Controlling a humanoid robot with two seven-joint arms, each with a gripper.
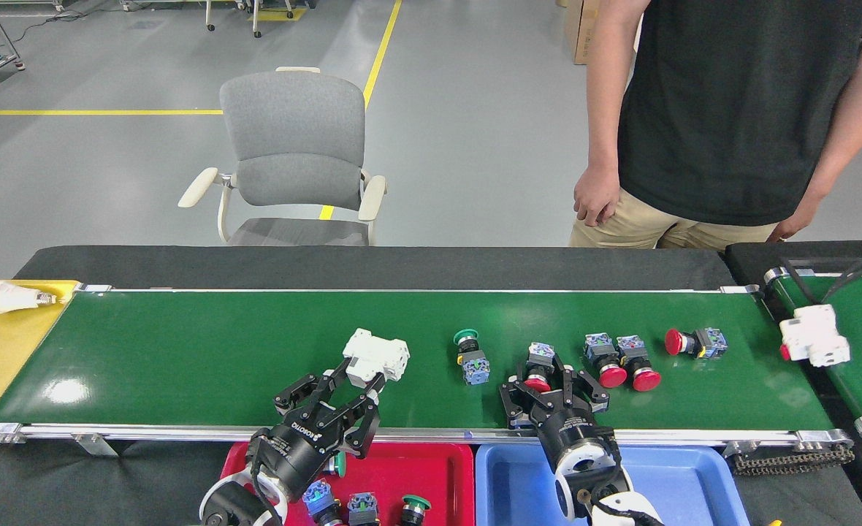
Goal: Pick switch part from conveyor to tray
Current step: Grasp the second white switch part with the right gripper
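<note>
The conveyor [182,351] is a long green belt with silver rails. My left gripper [361,376] reaches over its near rail and is shut on a white switch part [376,354]. My right gripper [546,374] is closed around a red-capped switch part [538,364] on the belt. Other switch parts lie on the belt: a green-capped one [469,356], a pair of red-capped ones [619,363] and one more red-capped one [694,341]. A red tray [431,467] below the near rail holds several switch parts. Beside it is a blue tray [687,482].
A person [730,124] in a black shirt stands behind the belt at the right. A grey chair [296,153] stands behind it. A light bulb [7,297] lies on a yellow surface at the left. A white part [814,343] sits on a second green belt at the right.
</note>
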